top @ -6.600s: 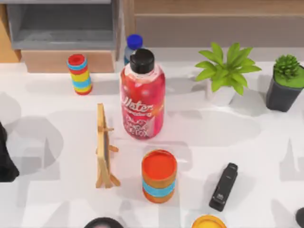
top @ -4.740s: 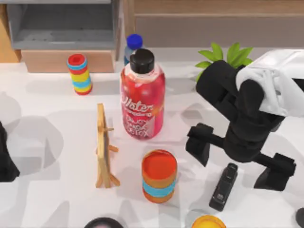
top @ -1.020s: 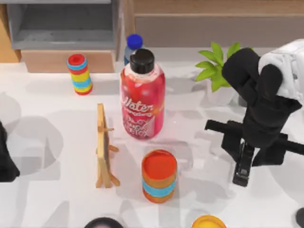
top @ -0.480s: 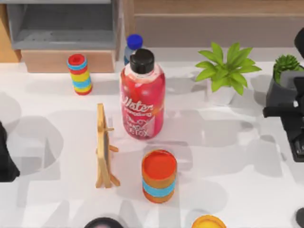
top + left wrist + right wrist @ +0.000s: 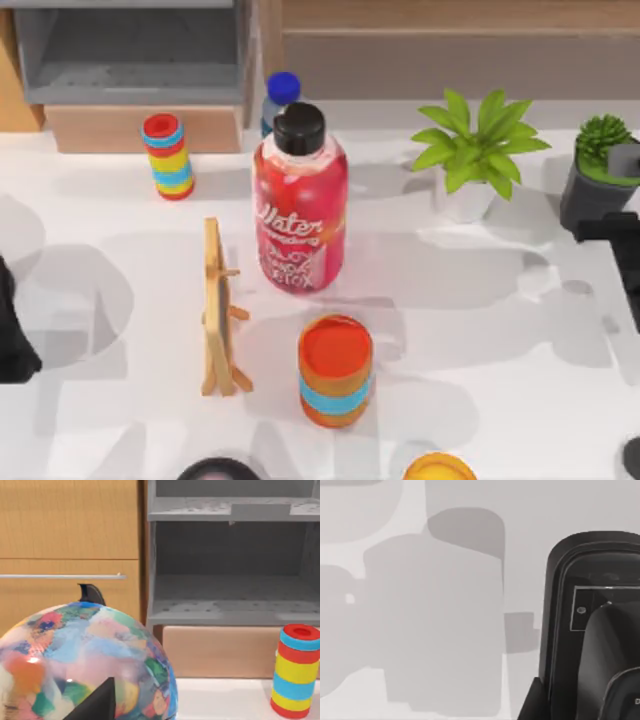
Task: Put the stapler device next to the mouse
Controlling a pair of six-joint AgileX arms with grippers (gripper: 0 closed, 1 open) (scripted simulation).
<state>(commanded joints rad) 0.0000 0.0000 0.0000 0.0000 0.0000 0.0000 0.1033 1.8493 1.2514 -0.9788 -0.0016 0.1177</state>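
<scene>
Red bottle (image 5: 300,205) label reads "Water"; right gripper (image 5: 628,250) at table's right edge

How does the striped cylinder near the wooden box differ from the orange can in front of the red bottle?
The narrow red, yellow and blue striped cylinder has many bands; the wide orange can has one blue band. The cylinder stands farther back and to the left, the can nearer the front. Both stand upright on the white table.

red water bottle (image 5: 300,205) centre | orange can (image 5: 334,370) just below | right arm at right edge (image 5: 625,240)
</scene>
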